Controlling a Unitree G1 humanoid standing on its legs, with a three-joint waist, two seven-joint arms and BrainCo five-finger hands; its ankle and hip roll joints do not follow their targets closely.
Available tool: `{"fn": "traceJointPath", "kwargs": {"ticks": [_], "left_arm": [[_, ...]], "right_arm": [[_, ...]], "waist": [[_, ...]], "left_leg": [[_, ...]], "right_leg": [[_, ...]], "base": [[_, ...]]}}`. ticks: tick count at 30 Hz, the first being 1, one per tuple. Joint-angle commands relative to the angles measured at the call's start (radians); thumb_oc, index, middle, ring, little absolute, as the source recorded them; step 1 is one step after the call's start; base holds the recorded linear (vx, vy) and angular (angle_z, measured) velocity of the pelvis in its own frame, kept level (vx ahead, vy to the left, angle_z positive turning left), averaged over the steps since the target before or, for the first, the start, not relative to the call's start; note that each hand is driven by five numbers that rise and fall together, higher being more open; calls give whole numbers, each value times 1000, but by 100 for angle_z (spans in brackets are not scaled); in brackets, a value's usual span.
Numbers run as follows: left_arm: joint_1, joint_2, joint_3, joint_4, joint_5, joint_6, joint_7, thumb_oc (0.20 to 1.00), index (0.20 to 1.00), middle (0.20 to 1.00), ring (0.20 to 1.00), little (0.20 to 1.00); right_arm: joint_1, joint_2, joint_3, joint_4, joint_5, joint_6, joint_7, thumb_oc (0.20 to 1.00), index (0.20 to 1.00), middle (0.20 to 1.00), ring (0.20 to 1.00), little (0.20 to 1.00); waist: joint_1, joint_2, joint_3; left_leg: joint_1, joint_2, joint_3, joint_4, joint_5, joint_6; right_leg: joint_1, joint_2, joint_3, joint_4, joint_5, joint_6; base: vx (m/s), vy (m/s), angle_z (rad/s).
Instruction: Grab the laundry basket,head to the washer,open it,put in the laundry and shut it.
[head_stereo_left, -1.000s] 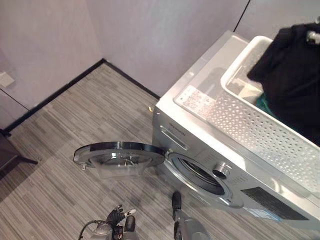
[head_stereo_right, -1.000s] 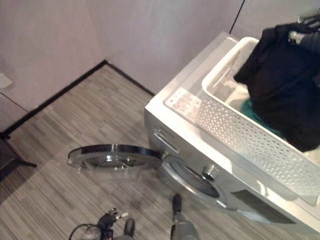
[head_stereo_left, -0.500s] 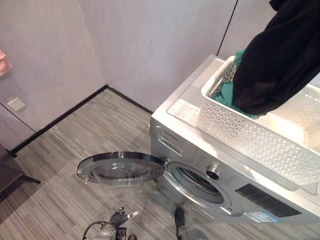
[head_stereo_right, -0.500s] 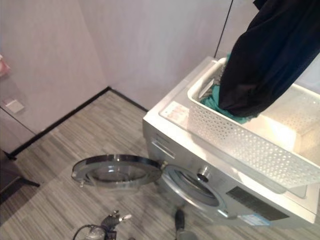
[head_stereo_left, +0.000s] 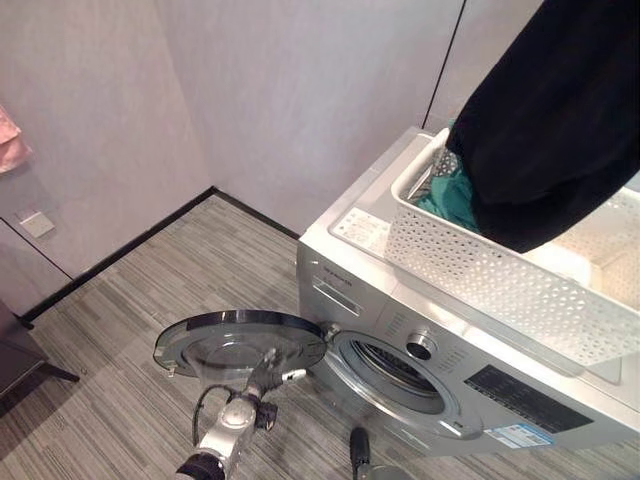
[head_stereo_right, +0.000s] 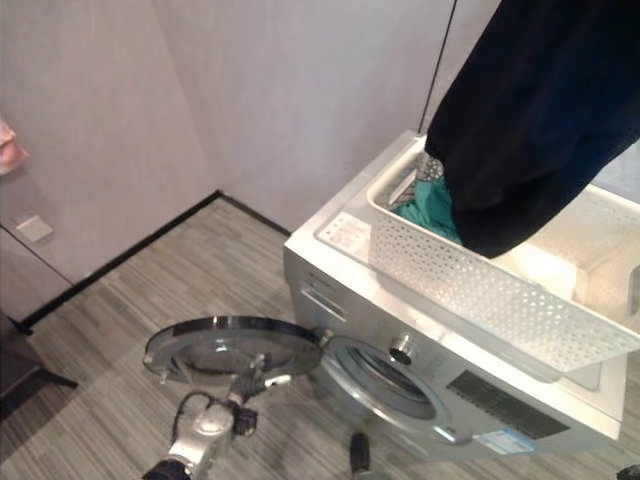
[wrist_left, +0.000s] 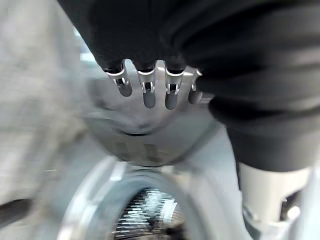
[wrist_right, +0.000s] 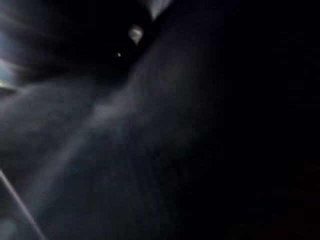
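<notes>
- A black garment (head_stereo_left: 560, 120) is seen hanging above the white laundry basket (head_stereo_left: 500, 280) on the washer (head_stereo_left: 400, 340) (door (head_stereo_left: 240, 340) open)
- Left hand (wrist_left: 150, 85), fingers relaxed, is seen before the door
- Right-hand fingers cannot be told

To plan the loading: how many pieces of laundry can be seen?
2. A black garment hangs lifted above the basket; a teal one lies inside it. More may be hidden underneath.

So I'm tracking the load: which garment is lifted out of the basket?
The black garment, hanging raised above the white basket; the teal garment lies inside it.
</notes>
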Motion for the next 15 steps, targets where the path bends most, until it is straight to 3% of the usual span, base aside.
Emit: {"fn": "traceJointPath", "kwargs": {"ticks": [1,3,8,9,15], "left_arm": [[-73,117,-42,-128,1,-58,-4,1000,1000,1000,1000,1000],[-94,184,-35,-304,17,-56,-16,1000,1000,1000,1000,1000],[-192,244,3,-460,68,-55,6,1000,1000,1000,1000,1000],[-282,256,13,-506,78,-58,28,1000,1000,1000,1000,1000],[-556,169,-24,-417,37,-20,96,1000,1000,1000,1000,1000]], "right_arm": [[-184,6,66,120,19,3,-23,200,200,200,200,200],[-230,41,110,174,24,14,-14,200,200,200,200,200],[-276,82,165,235,32,26,18,200,200,200,200,200],[-279,112,179,262,44,32,35,200,200,200,200,200],[-250,184,179,264,63,48,75,200,200,200,200,200]], "waist": [[14,-59,-17],[15,-53,-20],[12,-46,-25],[9,-45,-26],[-3,-34,-26]], "left_leg": [[10,32,30,7,-53,24],[14,32,28,8,-55,24],[14,34,25,7,-51,21],[14,34,25,6,-47,19],[10,31,19,5,-43,20]], "right_leg": [[39,-128,71,70,-140,102],[44,-129,70,71,-141,103],[48,-130,67,68,-144,104],[50,-129,68,68,-142,103],[51,-129,61,71,-144,99]], "base": [[-13,9,-14],[-4,3,-4],[-4,-1,1],[0,0,0],[0,-1,1]]}}
